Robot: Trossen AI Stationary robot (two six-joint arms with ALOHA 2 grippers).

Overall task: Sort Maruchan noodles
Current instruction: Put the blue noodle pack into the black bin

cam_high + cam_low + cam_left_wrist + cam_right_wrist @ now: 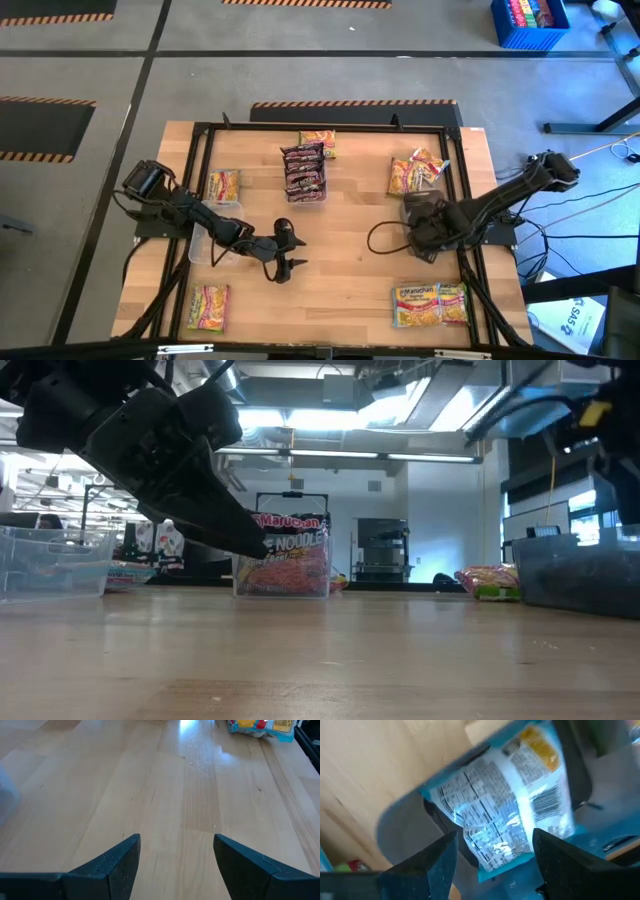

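The left claw [290, 266] hangs low over bare wood near the middle of the surface [340, 290], its fingers apart and nothing between them; its wrist view shows only planks ahead and a corner of a packet far off. To its left, a yellow-pink Maruchan packet [224, 185] lies near the rear left, and another [208, 306] near the front-left corner. A clear bin [200, 247] sits just under the left arm.

Toward the middle rear, a clear bin holds a stack of dark maroon packets [304, 171], standing on edge, with one more yellow-pink packet [318, 141] just behind it.

Further right, a loose heap of yellow packets [417, 172] lies at the rear right, and two packets [431, 304] rest side by side at the front right.

The right claw [408, 238] hovers over a dark bin [425, 222] near the right edge. Its fingers stand apart, and its wrist view looks down on a light blue packet [505, 815] lying label-down in that bin, not gripped.

These packets are likely light, with slick, crinkly wrapping over a brittle noodle block. A gentle pinch across the short sides, or on a crimped end seam, should hold without crushing; the flat face itself would probably slide.
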